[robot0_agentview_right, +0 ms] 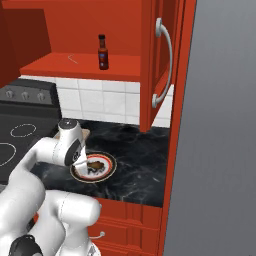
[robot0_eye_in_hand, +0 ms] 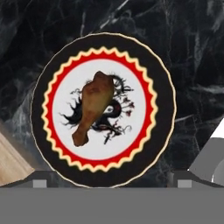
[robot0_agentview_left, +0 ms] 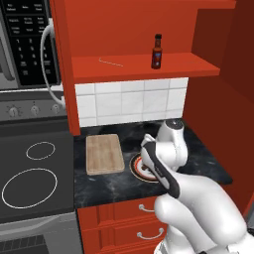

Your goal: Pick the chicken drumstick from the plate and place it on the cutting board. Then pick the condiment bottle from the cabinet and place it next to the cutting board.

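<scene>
Your light tan wooden cutting board (robot0_agentview_left: 104, 154) lies centre-left in the left base view, just beside the round dark-rimmed plate (robot0_eye_in_hand: 164, 109). In the hand view, the golden-brown chicken drumstick (robot0_eye_in_hand: 94, 107) rests mid-plate, below the two-finger gripper (robot0_eye_in_hand: 109, 183), fat end upper right, bone lower left. Jaws are released, wide apart, nothing grasped; you'd likely close across that diagonal.

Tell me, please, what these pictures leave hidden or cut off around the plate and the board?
- Left base view: the arm covers most of the plate.
- Right base view: the arm hides nearly all the cutting board.
- Hand view: the cutting board is cut by the left edge.
- Bottle label: too small to read.
</scene>
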